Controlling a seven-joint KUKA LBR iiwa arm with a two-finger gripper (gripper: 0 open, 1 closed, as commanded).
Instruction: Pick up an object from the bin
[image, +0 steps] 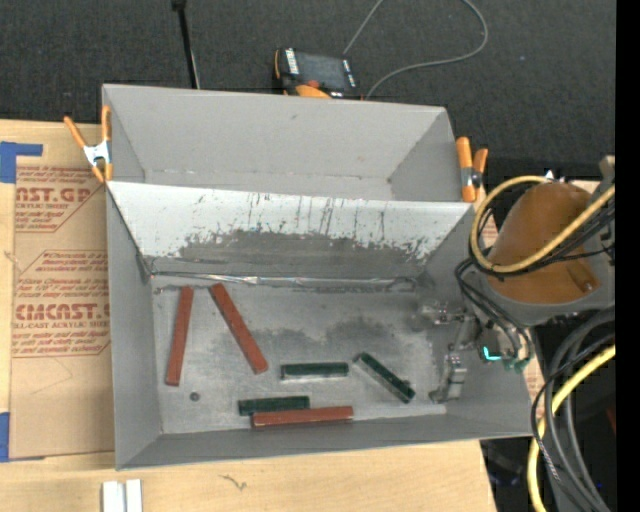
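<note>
My hand (452, 372), open or closed I cannot tell, hangs at the right of the bin (280, 130) beside a diagonally lying dark-green stick (385, 378).

My pincer (450, 378) hangs close against the right wall of the bin (448, 262), a slanted dark green stick (385, 378) just left of it. Bare floor opens across the middle and back. Two red-brown sticks (180, 335) bar the left; three more sticks (303, 416) lie along the front.
</note>
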